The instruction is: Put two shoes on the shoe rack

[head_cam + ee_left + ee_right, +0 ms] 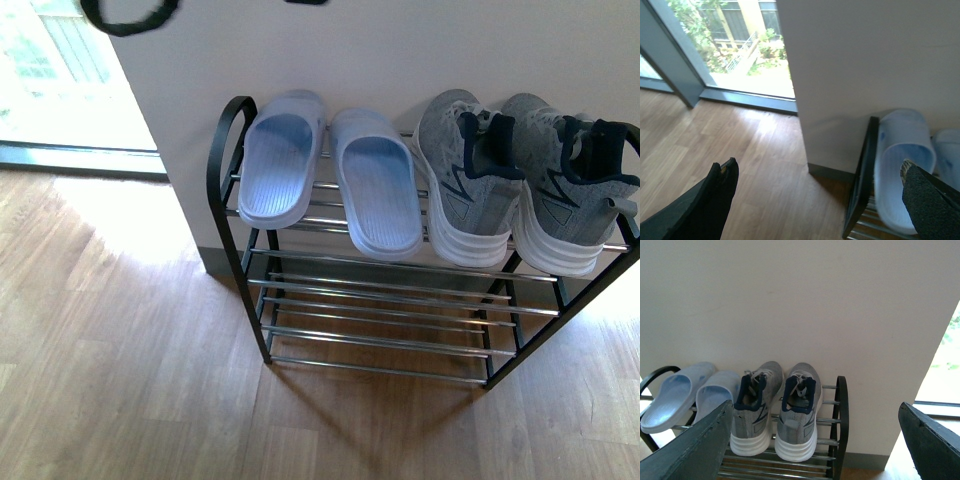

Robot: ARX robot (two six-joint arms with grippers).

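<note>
Front view: both shoes rest side by side on the top tier of the shoe rack, right of the slippers. Left wrist view: left end effector released, empty. Right wrist view: right end effector released, empty. Placement appears complete.

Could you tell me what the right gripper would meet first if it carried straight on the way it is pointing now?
Probably the wall just above the two shoes on the shoe rack. The right gripper is open and empty; depth is unclear, so a slightly lower line would meet the shoes first.
</note>
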